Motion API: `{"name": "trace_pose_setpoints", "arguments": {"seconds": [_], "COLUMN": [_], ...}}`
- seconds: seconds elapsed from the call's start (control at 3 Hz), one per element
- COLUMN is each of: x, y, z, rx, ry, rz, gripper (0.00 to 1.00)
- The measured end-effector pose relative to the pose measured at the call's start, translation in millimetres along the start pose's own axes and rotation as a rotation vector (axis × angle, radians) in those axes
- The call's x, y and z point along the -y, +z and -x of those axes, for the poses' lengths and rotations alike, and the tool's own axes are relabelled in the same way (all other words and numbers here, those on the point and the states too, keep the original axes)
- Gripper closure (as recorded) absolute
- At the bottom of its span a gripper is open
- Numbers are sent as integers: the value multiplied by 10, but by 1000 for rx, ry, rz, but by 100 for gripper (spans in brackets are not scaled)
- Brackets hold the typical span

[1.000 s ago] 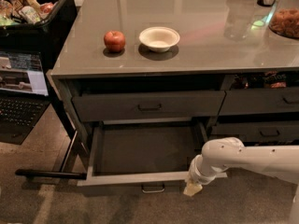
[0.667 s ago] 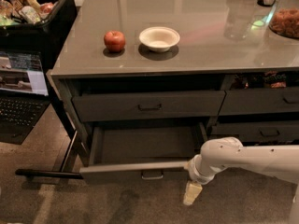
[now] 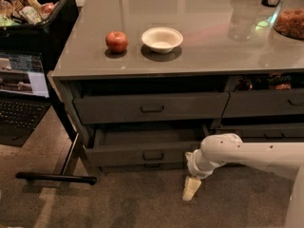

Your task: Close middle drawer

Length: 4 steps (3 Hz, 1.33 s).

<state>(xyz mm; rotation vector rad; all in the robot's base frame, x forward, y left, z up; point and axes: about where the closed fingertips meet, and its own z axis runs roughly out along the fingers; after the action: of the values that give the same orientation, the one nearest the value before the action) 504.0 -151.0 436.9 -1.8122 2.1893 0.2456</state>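
The camera view looks down on a smooth grey table top whose front edge runs across the middle, with brown speckled floor open in front of it. Below that front edge, under the wide dark grey upper drawer, the middle drawer stands out a short way. Its flat dark grey front with the small loop handle sits forward of the cabinet face, and a narrow strip of lighter inner box shows behind it. Narrower dark drawers fill the right part of the front. Off the front left corner, a black bar lies on the floor and an open laptop stands beside the table's left edge. The white robot arm reaches in from the right, its wrist just beside the right end of the middle drawer's front. The cream-coloured gripper hangs below it, pointing down over the floor; it is spread wide. A round red apple and a shallow white bowl sit apart near the front left corner.
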Motion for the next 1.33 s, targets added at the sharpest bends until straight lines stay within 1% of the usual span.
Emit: {"name": "trace_pose_setpoints", "arguments": {"seconds": [0.33, 1.0, 1.33], "x": [14, 14, 207], "y": [4, 4, 182], "z": [5, 5, 14], "rx": [1, 1, 34], "ry": [-1, -1, 0], "rz": [-2, -2, -8], "gripper": [19, 65, 88]}}
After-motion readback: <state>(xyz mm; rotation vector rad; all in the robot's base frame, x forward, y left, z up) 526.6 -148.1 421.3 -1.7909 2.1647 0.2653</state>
